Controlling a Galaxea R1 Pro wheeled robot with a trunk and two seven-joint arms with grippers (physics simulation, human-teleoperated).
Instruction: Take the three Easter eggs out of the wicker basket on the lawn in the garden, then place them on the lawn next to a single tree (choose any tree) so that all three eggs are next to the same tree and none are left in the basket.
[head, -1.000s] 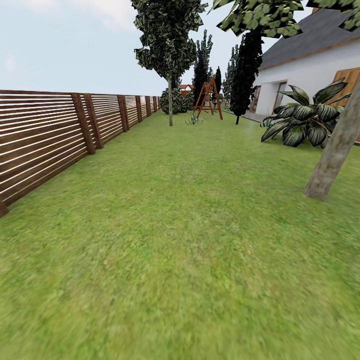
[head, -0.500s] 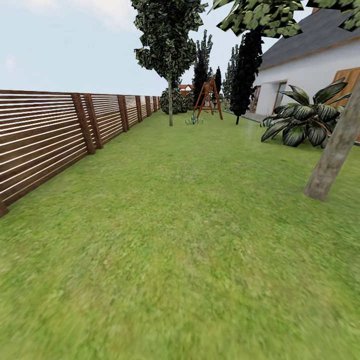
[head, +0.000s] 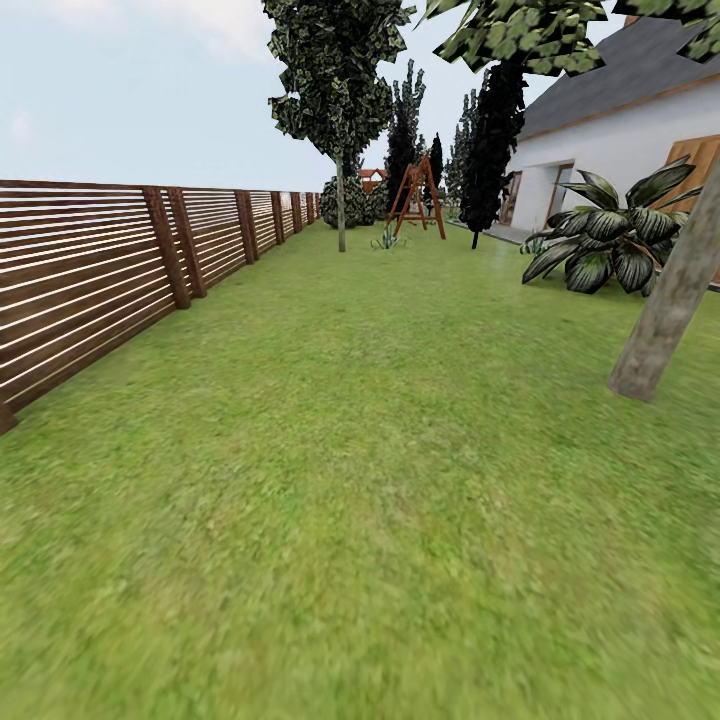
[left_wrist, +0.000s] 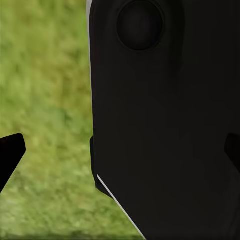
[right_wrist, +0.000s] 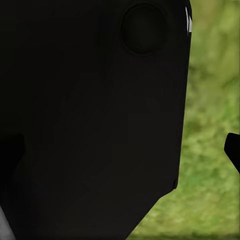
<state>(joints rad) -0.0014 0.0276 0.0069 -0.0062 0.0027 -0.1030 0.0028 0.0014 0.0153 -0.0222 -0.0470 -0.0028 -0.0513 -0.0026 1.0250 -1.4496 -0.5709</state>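
The lawn (head: 360, 480) stretches wide and flat ahead of me in the head view. A tree with a thick mottled grey-brown trunk (head: 665, 310) leans at the right, its base on the grass. The Easter eggs and the wicker basket are out of view. In the left wrist view my left gripper (left_wrist: 120, 152) is open, its dark fingertips (left_wrist: 10, 150) far apart over grass, with nothing between them. My right gripper (right_wrist: 122, 150) is open too, one fingertip (right_wrist: 233, 149) showing against the grass.
A brown slat fence (head: 100, 270) runs along the left. At the right stand a white house (head: 620, 140) and a broad-leaved plant (head: 610, 240). Far ahead are a leafy thin-trunked tree (head: 340, 210), a red-brown swing frame (head: 418, 195) and dark cone-shaped trees (head: 495, 130). My black body (left_wrist: 165, 125) is close to both wrist cameras.
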